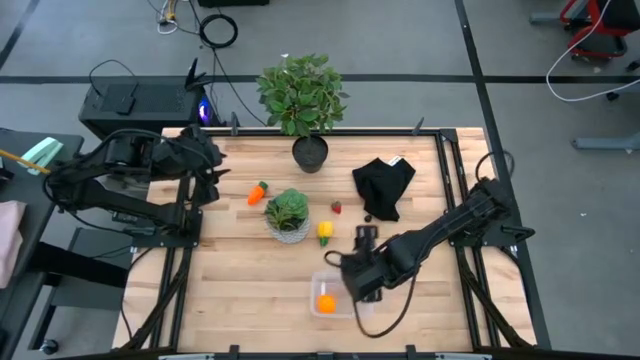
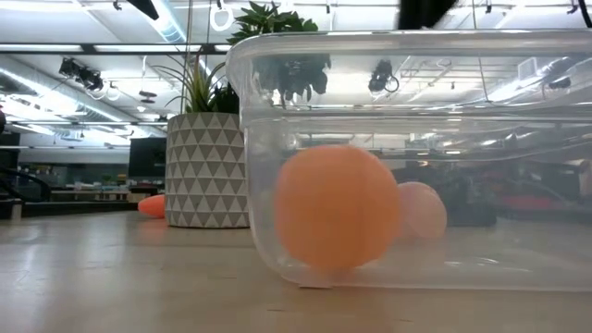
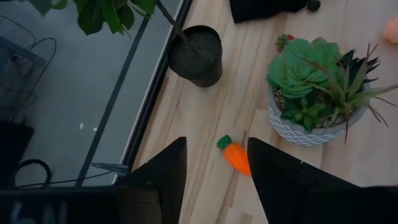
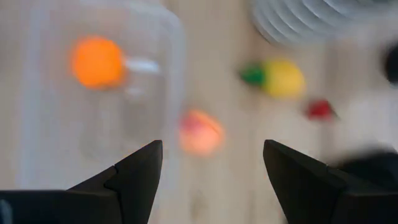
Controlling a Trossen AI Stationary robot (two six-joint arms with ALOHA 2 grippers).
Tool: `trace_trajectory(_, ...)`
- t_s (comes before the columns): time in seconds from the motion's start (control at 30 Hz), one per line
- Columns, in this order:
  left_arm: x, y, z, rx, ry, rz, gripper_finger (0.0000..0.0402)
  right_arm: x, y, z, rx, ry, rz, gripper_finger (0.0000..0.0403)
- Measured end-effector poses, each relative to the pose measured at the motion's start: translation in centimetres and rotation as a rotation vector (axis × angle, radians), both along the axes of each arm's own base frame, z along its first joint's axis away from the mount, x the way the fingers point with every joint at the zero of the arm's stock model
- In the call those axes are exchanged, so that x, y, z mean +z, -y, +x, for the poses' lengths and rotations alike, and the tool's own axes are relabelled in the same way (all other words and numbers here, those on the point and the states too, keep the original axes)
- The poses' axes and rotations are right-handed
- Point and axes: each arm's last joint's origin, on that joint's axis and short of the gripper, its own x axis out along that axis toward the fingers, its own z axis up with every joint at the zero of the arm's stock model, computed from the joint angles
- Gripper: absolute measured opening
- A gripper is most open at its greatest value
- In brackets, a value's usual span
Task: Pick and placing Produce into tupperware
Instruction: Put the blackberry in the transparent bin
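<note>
Five toy produce pieces, one clear tub: stock and handling

1. Tupperware (image 1: 333,296): clear rectangular container near the front edge of the wooden table (image 1: 240,290). Thin, light plastic, likely to skid if knocked.
2. Orange ball (image 1: 326,303): inside the tupperware, resting on its floor. Smooth and round, so it would roll if tipped out.
3. Peach-coloured piece (image 4: 200,132): right at the container's wall, below the right gripper. It lies just outside. Probably hollow, light and slick. Best pinched across its widest part.
4. Yellow piece (image 1: 325,231): on the table just beside the white pot of the succulent (image 1: 288,214), apart from the tupperware. It has a small green end; grip the yellow body, not the tip.
5. Strawberry (image 1: 337,207): small and red, between the succulent and the black cloth (image 1: 383,187). It is tiny, so centre the fingers with care.
6. Carrot (image 3: 236,155): lying flat on the table near the succulent's pot. Long and tapered; take it across the thick orange middle, since the narrow end would likely slip out.

Right gripper (image 4: 212,146): fingers spread wide, nothing clamped, hovering over the tupperware's edge.
Left gripper (image 3: 217,144): fingers apart and empty, above the table's left rear part, with the carrot in line between them.
</note>
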Motion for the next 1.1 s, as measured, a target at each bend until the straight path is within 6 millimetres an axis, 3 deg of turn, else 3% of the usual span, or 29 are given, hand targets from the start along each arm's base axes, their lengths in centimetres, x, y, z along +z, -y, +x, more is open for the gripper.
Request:
trace_trajectory(0.27, -0.8, -0.4, 2.1, 0.013, -0.066, 0.001, 0.0174, -2.9, 6.5, -2.0, -0.249, -0.092, -0.030, 0.0284)
trace_trajectory(0.6, -1.6, -1.6, 3.7, 0.074, -0.118, -0.006, 0.0173, -8.2, 13.3, -4.6, -0.341, -0.171, 0.201, 0.0263)
trace_trajectory(0.8, -1.4, -2.3, 4.1, 0.109, -0.071, -0.001, 0.0176, -8.4, 15.7, -4.8, -0.269, -0.117, 0.364, 0.0256)
trace_trajectory(1.1, -1.3, -2.4, 4.3, 0.099, -0.059, 0.014, 0.0173, -8.1, 18.3, -3.8, -0.015, -0.031, 0.329, 0.0258)
